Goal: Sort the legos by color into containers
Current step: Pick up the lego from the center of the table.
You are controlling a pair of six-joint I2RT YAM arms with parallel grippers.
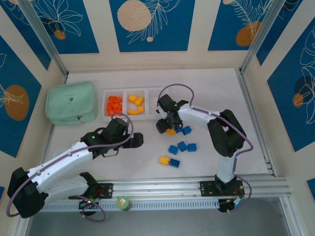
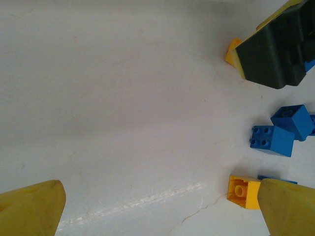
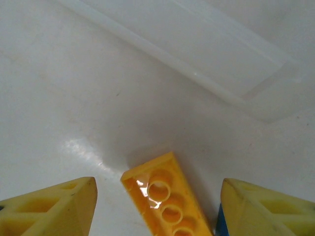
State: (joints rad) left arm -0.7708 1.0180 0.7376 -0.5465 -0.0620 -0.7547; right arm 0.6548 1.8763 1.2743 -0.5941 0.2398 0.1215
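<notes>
One white tray (image 1: 125,116) has three compartments (image 1: 153,102). The left compartment holds a heap of orange-red bricks (image 1: 114,104), too clumped to count; the middle one holds about four yellow-orange bricks (image 1: 136,104). On the table (image 1: 216,88) lie about six blue bricks (image 1: 182,146) and two more yellow-orange bricks. There is one mint-green pouch (image 1: 71,102) and one small green round object (image 1: 123,202).

Mint-green pouch (image 1: 71,102), white table (image 1: 211,86), blue-patterned walls (image 1: 64,22)
</notes>
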